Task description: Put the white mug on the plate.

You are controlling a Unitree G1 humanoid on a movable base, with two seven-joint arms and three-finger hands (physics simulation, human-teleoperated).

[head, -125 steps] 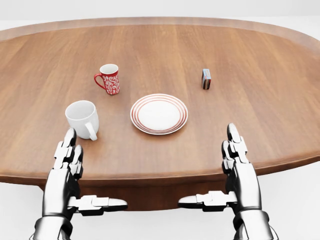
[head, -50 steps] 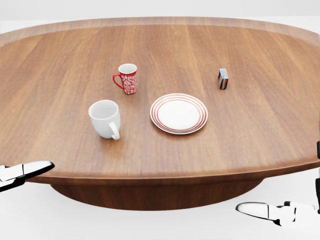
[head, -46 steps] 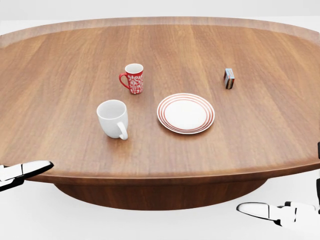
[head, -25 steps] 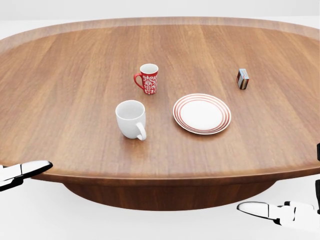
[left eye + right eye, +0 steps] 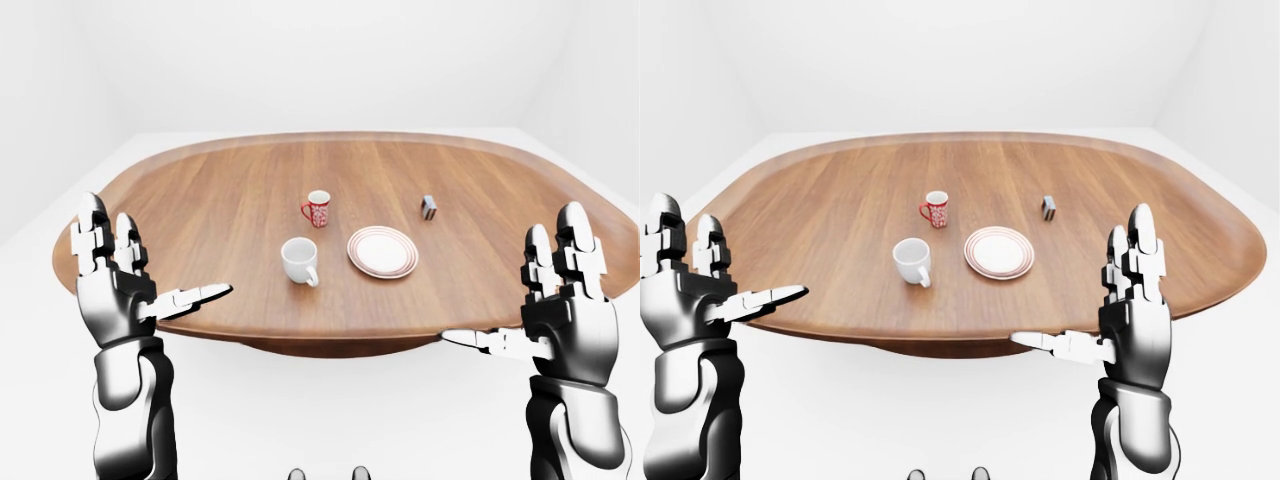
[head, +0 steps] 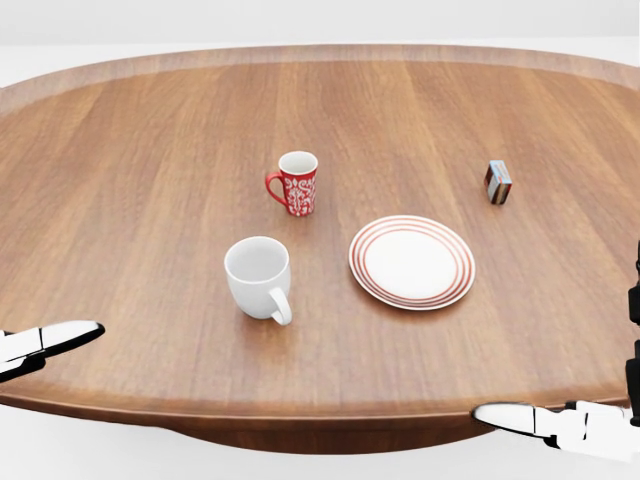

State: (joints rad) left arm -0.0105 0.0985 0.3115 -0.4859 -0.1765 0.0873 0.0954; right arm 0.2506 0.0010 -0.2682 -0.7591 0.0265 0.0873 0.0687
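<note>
Left hand (image 5: 120, 285): fingers spread wide, raised off the near edge of the bench (image 6: 130, 160), holding nothing. Right hand (image 5: 565, 310): likewise spread wide and empty, raised at the opposite side of the near edge. Both hands stand well apart from every object.

White mug (image 6: 259, 278): upright on the bench, handle toward the bottom of the head view. Plate (image 6: 412, 261): just to the mug's right in that view, bare. Red patterned mug (image 6: 296, 182): above the white mug in that view. Small box (image 6: 497, 182): above and right of the plate.

Hazards, as judged: reaching past the white mug could take or topple the red one; a grip on the smooth wall may slip; an off-centre release could tip the mug on the plate rim.
</note>
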